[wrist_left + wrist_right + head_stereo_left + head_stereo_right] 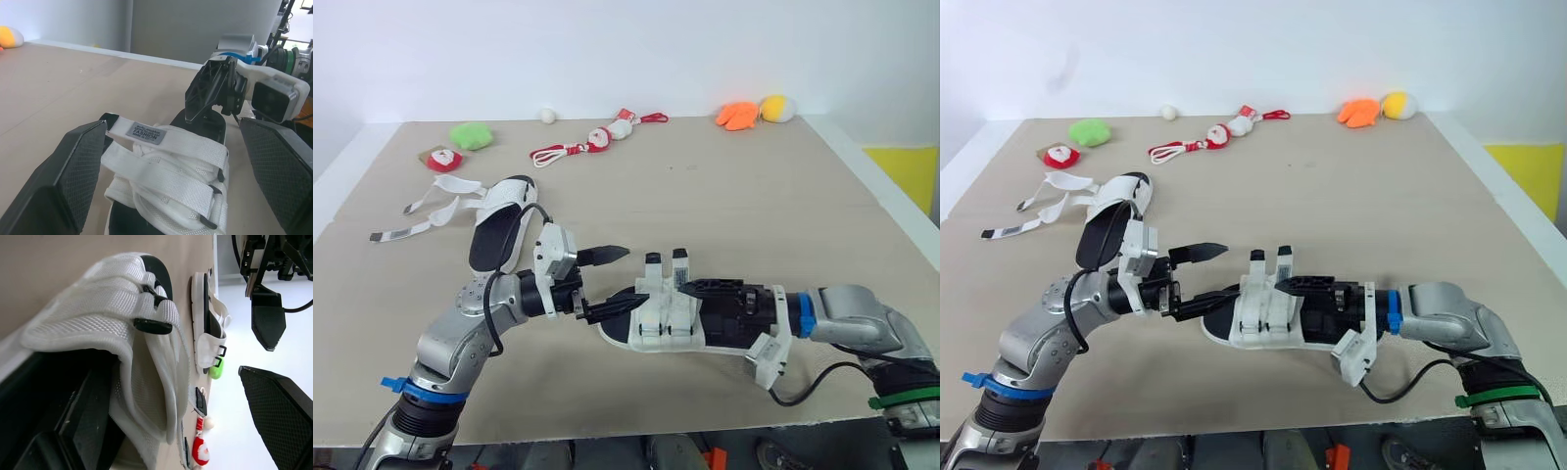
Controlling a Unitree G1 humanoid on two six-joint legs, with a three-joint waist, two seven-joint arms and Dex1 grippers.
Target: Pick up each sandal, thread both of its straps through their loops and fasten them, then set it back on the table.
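Near the front edge of the tan table (754,206), you have a white sandal with a black footbed (656,318) lying sole-down between the two arms. Its two white webbing straps (166,161) are both wrapped flat across the upper, and one carries a small grey label.

Your left gripper (634,273) stands wide open at the toe end. Its fingers straddle the strapped front of the sandal and grip nothing; I cannot tell whether the lower finger touches the sole's edge.

Your right gripper (697,294) comes in from the heel end, and it is also spread apart. One finger (210,88) is raised above the footbed, while the other lies low inside the sandal, towards the straps. It does not look clamped on anything.

Farther back on your left lies the second white sandal (499,230), well apart from the first. Its loose straps (426,211) trail out across the table, unfastened.

Along the far edge sit a green plush toy (470,135), a red-corded Santa ornament (597,139) and an orange and yellow plush pair (754,113).
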